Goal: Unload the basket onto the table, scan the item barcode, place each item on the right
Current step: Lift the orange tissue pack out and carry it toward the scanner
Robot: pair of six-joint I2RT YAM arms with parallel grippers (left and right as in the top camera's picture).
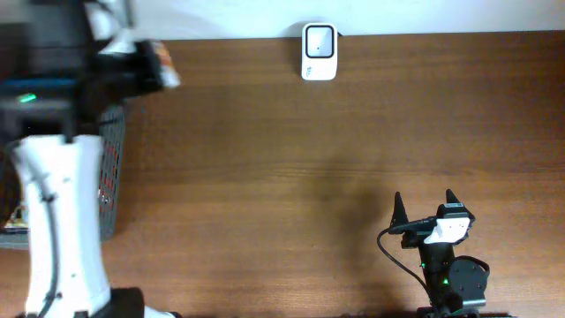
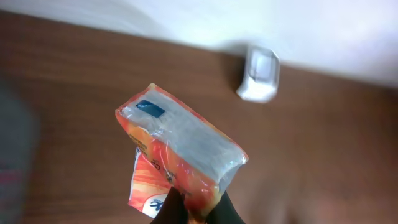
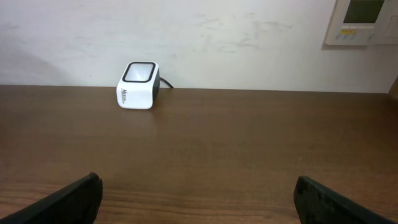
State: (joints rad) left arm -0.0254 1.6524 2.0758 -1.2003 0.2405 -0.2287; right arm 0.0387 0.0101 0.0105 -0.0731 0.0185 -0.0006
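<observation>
Left wrist view, nearest first: left claw (image 2: 194, 211) at the bottom edge of the frame, dark fingers pinched narrow on the lower end of an orange-and-clear pack (image 2: 180, 155), which is held clear of the table (image 2: 74, 74) and tilted toward the upper left. A small dark blue patch sits on the pack's upper face; cannot tell whether it is the barcode, and no bars are readable. Further back, at the upper right of the same frame, the white scanner (image 2: 258, 74) stands near the table's far edge, well apart from the pack. Overhead, the pack is at the upper left, to the right of a dark mesh basket (image 1: 111, 168). Right claw (image 1: 425, 201) at the lower right is spread wide and holds nothing. Judgement: pick-up done; carrying the pack to the scanner window, code side facing it, remains.
</observation>
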